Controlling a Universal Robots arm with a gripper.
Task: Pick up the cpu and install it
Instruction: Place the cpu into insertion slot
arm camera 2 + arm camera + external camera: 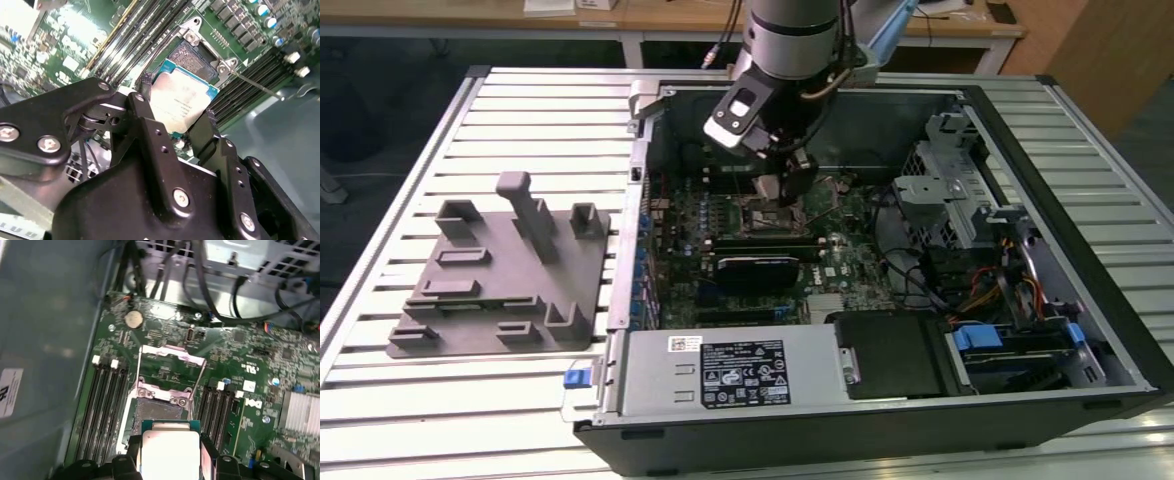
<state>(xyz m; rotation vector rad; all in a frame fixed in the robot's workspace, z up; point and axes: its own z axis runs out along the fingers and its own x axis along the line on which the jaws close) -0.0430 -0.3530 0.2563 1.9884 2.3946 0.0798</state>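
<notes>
Currently my gripper (177, 104) is clamping the cpu (184, 95) by two opposite edges, one black finger (145, 107) on each side, with the silvery-white top facing the cameras in both wrist views. In the first wrist view the cpu (169, 447) is sitting between my fingers (131, 452) and is overlapping the nearest edge of the socket (157, 412). I cannot tell whether the chip is touching the socket or hanging just above it. In the second wrist view it is appearing tilted against the socket (192, 54), whose dark contact field is lying exposed beyond the chip.

Just past the socket, the metal retention frame (172, 354) is standing folded back and open. Memory slots (107, 405) are running alongside the socket on both flanks. Farther along the green motherboard (240, 340), a coin cell (133, 318) is sitting near the board's edge, and a finned heatsink (300, 412) is lying off to one side.

In the exterior view my gripper (783, 188) is reaching down inside the open computer case (1067, 130), directly over the socket (767, 215). The grey holder block (500, 280) is resting on the slatted table (520, 120), well apart at the exterior view's left.
</notes>
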